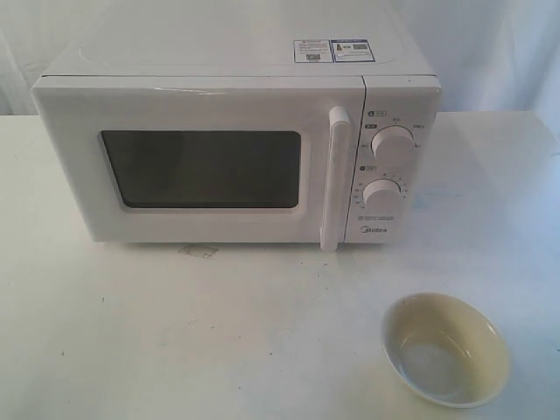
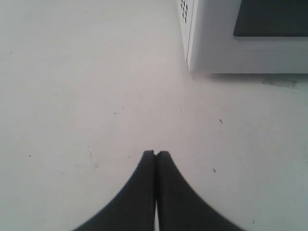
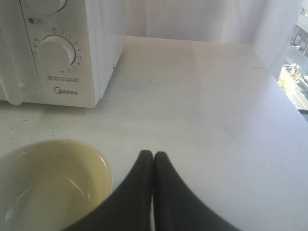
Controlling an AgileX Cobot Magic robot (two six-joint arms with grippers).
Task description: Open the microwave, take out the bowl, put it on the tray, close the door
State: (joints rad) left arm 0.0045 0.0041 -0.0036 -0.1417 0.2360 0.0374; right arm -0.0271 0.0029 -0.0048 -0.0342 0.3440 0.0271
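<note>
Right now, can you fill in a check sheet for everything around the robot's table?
Surface: white tabletop, a few dark specks, one faint smudge.
Job's things: white boxy Midea microwave, its white windowed door shut; small glossy cream-yellow bowl upright, looks empty, on the tabletop in front of the microwave; no tray seen.
Clutter: nothing seen.
Grippers: black left tool shut, holding nothing, over bare tabletop; black right tool shut, holding nothing, beside the bowl.
Cables: nothing seen.
Surroundings: white cloth backdrop; a bright window beyond the tabletop's edge.
</note>
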